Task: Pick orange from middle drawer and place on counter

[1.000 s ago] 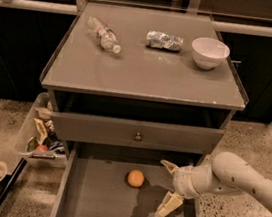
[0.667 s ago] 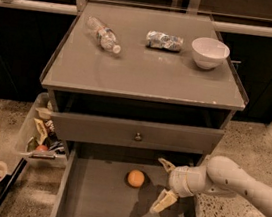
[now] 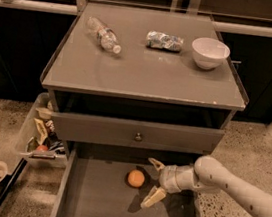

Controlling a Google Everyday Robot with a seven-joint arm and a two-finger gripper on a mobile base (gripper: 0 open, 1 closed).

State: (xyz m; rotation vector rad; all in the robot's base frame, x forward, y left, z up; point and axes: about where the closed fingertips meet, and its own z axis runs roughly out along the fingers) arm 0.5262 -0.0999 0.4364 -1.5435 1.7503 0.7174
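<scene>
The orange (image 3: pixel 136 178) lies on the floor of the open middle drawer (image 3: pixel 93 200), near its middle and toward the back. My gripper (image 3: pixel 152 181) is open, inside the drawer just right of the orange; one finger points up near the drawer front above, the other down toward the floor. The fingers do not touch the orange. The arm comes in from the right. The counter (image 3: pixel 146 71) is the grey glossy top above the drawers.
On the counter lie a clear plastic bottle (image 3: pixel 103 34), a silver can (image 3: pixel 164 41) and a white bowl (image 3: pixel 210 53). A shut drawer front with a knob (image 3: pixel 137 136) hangs above the open drawer. A bin of clutter (image 3: pixel 41 135) stands at the left.
My gripper has moved left inside the drawer, closer to the orange. The orange has not moved.
</scene>
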